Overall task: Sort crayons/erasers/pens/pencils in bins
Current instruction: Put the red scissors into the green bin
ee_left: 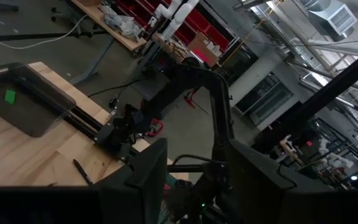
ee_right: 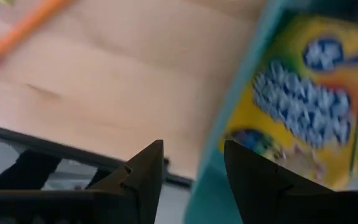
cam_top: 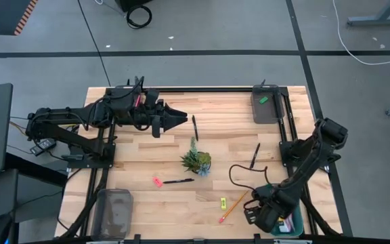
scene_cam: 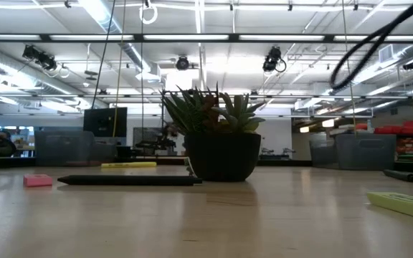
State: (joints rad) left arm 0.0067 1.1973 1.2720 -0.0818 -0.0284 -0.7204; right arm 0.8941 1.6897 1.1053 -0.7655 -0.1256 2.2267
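Crayons first: a small flat yellow-and-green printed cardboard crayon box [ee_right: 316, 93] already lies inside the teal rounded-corner plastic bin [cam_top: 291, 224] at the table's near right corner. Right gripper [cam_top: 261, 215] hovers just beside that bin's rim, fingers [ee_right: 143, 171] spread apart w/ nothing between them. Judged by look, the box is light, stiff, a bit slick on its print; best taken across its short edges, but it seems sorted already. What's left lies out on the pale wooden butcher-block tabletop [cam_top: 147, 135]. Closest to the right gripper: a thin orange pencil w/ pink eraser tip [cam_top: 232, 206], just beside it, and a stubby yellow eraser chunk [cam_top: 223, 202] a little to the left of that pencil. Pencil prob. light, rigid, prone to rolling; pinch at mid-length, across the shaft. Erasers are soft, grippy, tiny, so approx. centred closing is needed. Slim black pen [cam_top: 179, 181] and pink eraser chunk [cam_top: 157, 181] lie near the small spiky green potted plant [cam_top: 196, 160] at table centre. Two more black pens lie further back. Green eraser [cam_top: 264, 99] sits in the dark grey tray [cam_top: 266, 108] at the far right corner. Left gripper [cam_top: 176, 118] waits at the far left, fingers apart, empty, well apart from the crayon box.
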